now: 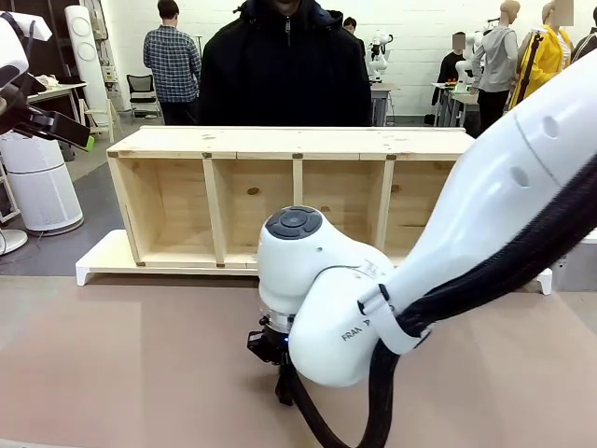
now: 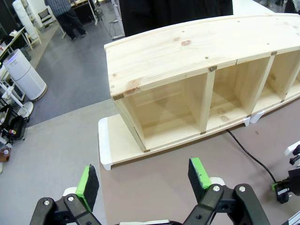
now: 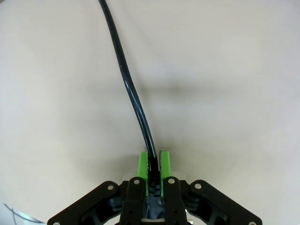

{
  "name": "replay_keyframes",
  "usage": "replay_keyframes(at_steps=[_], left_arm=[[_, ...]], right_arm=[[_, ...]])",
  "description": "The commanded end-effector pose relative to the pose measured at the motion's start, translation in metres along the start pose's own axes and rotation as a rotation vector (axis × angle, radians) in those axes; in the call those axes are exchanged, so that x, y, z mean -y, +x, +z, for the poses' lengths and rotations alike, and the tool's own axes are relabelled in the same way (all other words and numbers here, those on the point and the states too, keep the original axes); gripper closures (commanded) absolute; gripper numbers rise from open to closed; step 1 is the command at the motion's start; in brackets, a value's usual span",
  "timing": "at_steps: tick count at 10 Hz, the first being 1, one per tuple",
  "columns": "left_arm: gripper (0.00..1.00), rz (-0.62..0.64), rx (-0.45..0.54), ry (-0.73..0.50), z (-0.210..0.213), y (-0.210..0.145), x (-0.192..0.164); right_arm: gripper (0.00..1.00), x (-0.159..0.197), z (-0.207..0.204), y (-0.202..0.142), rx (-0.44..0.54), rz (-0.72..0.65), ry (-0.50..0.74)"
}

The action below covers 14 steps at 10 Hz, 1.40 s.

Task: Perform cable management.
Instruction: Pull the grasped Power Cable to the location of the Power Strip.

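Right wrist view: the cable [image 3: 129, 84] is pinched between the closed right fingers [image 3: 143, 166] and lies across the bench [image 3: 225, 93]. The left fingers [image 2: 88, 180] are held spread and empty near the wooden shelf unit [image 2: 187, 61] (the cable emerges at its base). Only the grasp is judged done; routing is left.

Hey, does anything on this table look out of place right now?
Only the thin black cable lies loose across the brown tabletop, running from the light wooden shelf unit to the right claw, shut on it.
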<state>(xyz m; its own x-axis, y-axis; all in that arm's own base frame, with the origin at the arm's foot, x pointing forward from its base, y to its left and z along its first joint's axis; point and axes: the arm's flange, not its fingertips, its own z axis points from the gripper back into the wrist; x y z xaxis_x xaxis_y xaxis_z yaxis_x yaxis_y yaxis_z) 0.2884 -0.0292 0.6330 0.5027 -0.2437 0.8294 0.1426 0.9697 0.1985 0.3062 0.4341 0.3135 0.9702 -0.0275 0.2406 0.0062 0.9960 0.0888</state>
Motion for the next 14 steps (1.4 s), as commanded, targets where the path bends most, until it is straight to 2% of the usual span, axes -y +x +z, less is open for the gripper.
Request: replay_keyframes(at_steps=[1,2,6,8,10,14], left_arm=[[0.00,-0.001,0.009,0.004,-0.001,0.001,0.000],[0.00,-0.001,0.009,0.004,-0.001,0.001,0.000],[0.00,-0.001,0.009,0.004,-0.001,0.001,0.000],[0.00,-0.001,0.009,0.004,-0.001,0.001,0.000],[0.00,-0.001,0.009,0.004,-0.001,0.001,0.000],[0.00,-0.001,0.009,0.004,-0.001,0.001,0.000]], right_arm=[[0.88,0.002,-0.001,-0.009,0.027,-0.019,0.010],[0.88,0.000,0.000,0.000,0.000,0.000,0.000],[0.88,0.003,0.001,0.000,-0.003,-0.002,0.005],[0.88,0.046,0.031,0.007,0.043,-0.121,0.035],[0.88,0.095,0.068,-0.002,0.115,-0.228,0.097],[0.88,0.155,0.094,-0.016,0.171,-0.367,0.145]])
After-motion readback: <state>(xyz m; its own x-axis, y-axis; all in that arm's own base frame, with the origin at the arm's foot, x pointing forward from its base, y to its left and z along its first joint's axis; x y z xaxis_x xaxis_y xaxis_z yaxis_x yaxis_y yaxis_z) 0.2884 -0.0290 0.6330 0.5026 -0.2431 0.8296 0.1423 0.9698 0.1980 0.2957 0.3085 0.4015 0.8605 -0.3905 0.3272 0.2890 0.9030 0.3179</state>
